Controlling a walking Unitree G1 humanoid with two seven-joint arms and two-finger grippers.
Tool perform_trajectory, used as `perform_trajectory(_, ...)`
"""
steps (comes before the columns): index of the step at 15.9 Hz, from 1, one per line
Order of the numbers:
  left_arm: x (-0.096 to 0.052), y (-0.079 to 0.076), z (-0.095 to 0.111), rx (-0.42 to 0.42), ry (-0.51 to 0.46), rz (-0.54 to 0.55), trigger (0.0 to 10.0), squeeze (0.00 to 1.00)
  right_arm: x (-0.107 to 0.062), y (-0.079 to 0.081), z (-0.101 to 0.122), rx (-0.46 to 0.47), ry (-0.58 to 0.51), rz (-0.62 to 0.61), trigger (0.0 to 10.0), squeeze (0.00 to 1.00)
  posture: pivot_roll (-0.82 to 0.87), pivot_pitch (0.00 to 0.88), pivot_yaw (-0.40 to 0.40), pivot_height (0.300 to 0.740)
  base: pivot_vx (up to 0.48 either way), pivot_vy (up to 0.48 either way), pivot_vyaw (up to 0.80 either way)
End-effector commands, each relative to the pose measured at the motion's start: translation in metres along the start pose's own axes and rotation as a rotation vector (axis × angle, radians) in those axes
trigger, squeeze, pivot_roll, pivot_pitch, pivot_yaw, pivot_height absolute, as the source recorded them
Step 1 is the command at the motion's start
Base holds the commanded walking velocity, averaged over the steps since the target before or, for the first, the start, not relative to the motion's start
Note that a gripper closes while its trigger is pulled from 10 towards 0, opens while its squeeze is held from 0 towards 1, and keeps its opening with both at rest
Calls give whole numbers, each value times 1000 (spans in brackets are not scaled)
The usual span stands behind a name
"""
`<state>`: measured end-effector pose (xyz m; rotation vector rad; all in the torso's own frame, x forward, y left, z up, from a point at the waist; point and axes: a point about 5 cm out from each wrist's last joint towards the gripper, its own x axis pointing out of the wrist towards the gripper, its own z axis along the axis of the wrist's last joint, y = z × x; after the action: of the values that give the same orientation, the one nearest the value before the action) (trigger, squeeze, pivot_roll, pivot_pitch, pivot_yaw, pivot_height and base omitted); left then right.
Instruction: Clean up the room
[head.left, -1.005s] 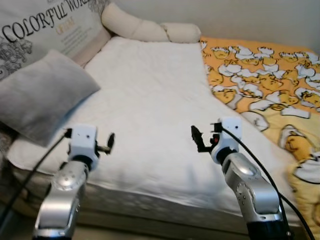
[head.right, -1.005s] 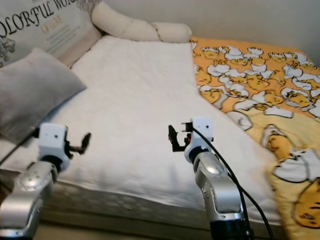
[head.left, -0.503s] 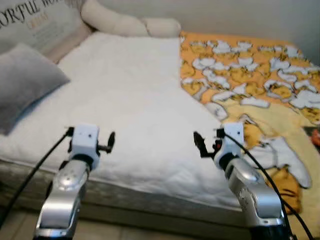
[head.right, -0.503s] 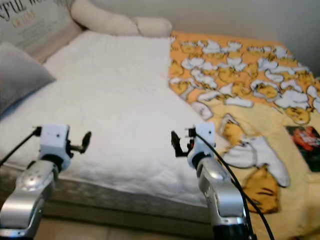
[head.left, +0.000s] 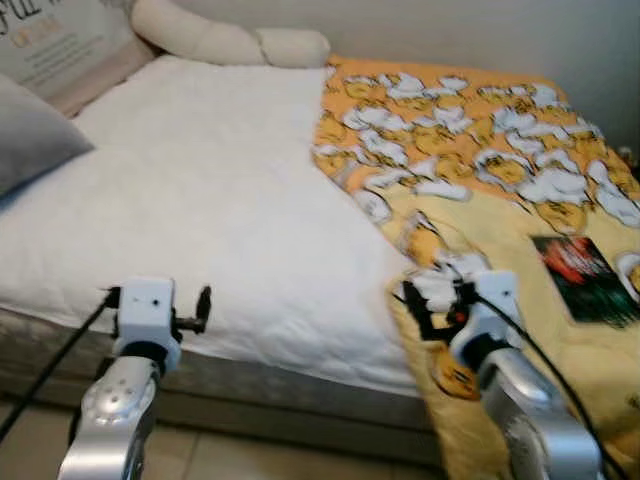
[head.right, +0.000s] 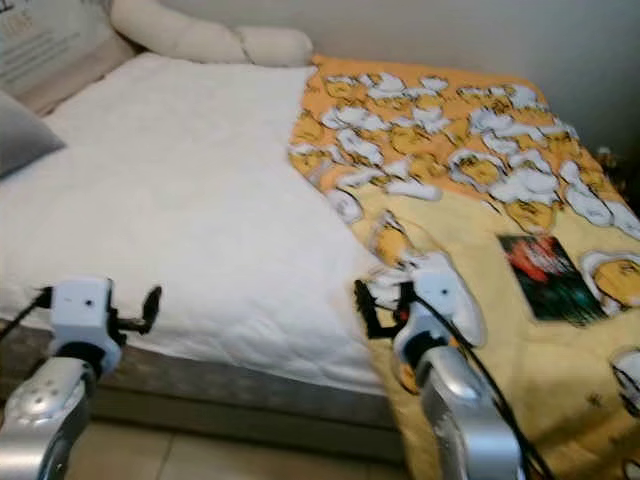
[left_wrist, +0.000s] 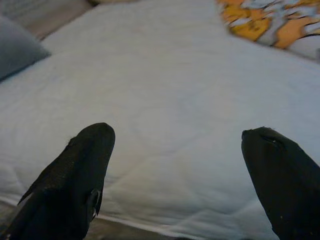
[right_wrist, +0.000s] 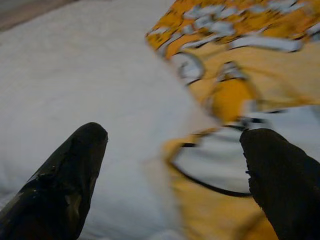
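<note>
Standing at the foot edge of the bed (head.left: 200, 210), the robot holds both arms raised in front of it. The left gripper (head.left: 203, 308) hovers over the near edge of the white mattress cover, its fingers (left_wrist: 75, 180) spread apart and empty. The right gripper (head.left: 412, 305) hovers at the seam where the white cover meets the yellow cartoon-print blanket (head.left: 480, 170), fingers likewise spread with nothing between them.

Risk assessment, as a judgement: the head views are slightly blurred, which suggests the camera is in motion; a grasp attempted before the body settles may land on the white cover rather than the blanket edge. A pinch that takes both layers would drag the cover off the mattress. The blanket hangs over the near right side of the bed, so a pull from one corner alone may slide it to the floor.

Beyond the right gripper and to its right, a dark book-like item with a red patch (head.left: 584, 280) lies flat on the blanket, well apart from the fingers. It is the most likely thing to clear away, and it would shift or fall if the blanket is pulled first.

Farther back on the left, a grey pillow (head.left: 35, 140) rests on the cover. At the far end, a cream bolster (head.left: 225, 42) and a printed cushion (head.left: 55, 45) lean against the wall.
</note>
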<state>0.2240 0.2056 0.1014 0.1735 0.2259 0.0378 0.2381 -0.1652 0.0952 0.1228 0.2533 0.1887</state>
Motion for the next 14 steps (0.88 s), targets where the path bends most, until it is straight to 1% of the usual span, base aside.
perform_trajectory(1,-3,-7,4,-8,-20,-24,10000,914,-7,-10,4,3,-22,-28,10000,1000,-113,0,14,740,0,-386,0)
perform_trajectory(2,-5,-6,2,-6,-13,-22,10000,914,-9,-11,4,5,-25,-29,10000,1000,-113,0,14,740,0,-386,0)
perform_trajectory(3,-7,-5,0,-2,-5,-19,10000,914,-15,-11,2,8,-27,-27,10000,1000,-110,0,14,740,0,-386,0)
perform_trajectory(4,-7,-5,0,10,-5,-22,10000,914,-17,-8,0,6,-24,-24,10000,1000,-110,0,14,740,0,-390,0)
perform_trajectory(7,-1,-6,3,24,-17,-30,10000,914,-19,-1,-4,14,-23,-8,10000,1000,-112,0,23,740,0,-387,0)
perform_trajectory(10,3,-9,5,21,-25,-43,10000,914,-20,-1,-2,17,-31,-10,10000,1000,-115,0,26,740,0,-387,0)
perform_trajectory(14,5,-11,5,18,-25,-51,10000,918,-19,0,-2,12,-30,3,10000,1000,-116,0,22,740,0,-383,0)
